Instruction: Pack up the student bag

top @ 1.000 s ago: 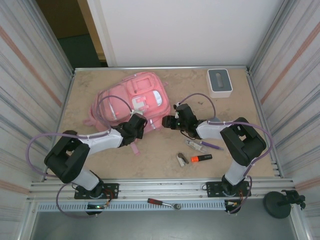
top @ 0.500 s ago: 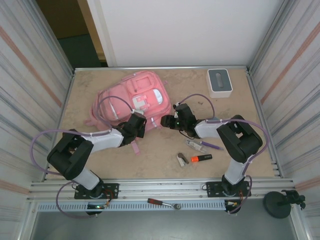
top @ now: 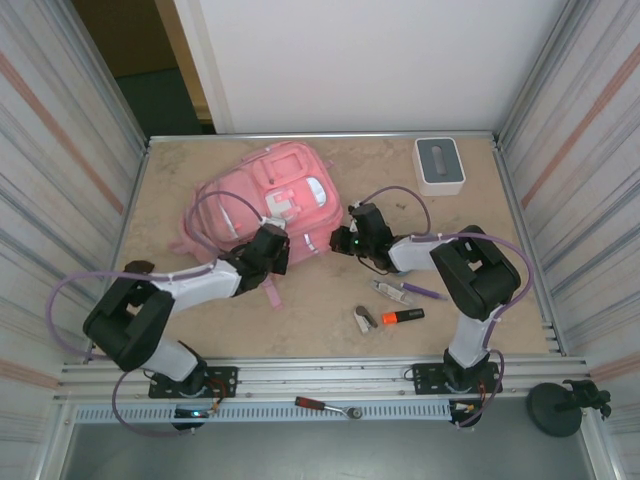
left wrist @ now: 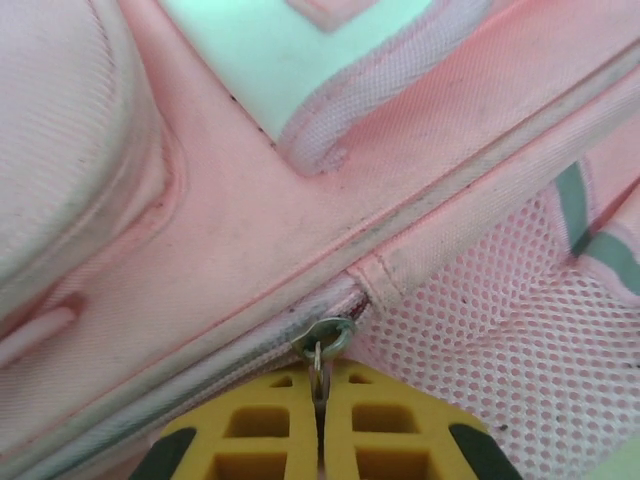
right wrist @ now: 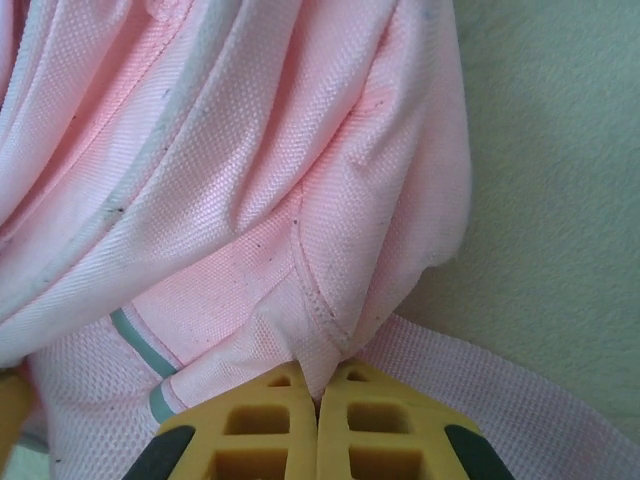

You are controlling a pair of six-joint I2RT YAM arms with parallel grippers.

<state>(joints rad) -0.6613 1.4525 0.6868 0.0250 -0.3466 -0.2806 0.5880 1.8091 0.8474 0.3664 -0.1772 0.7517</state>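
On table (top: 330,300), student bag (top: 250,195), soft pink, lying flat

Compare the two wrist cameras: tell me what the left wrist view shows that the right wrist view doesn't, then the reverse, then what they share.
Left wrist: the left gripper shut on a metal zipper pull, with a white-trimmed pocket above. Right wrist: the right gripper shut on a fabric fold, with bare table alongside. Shared: the pink student bag and its mesh panel with a grey stripe.
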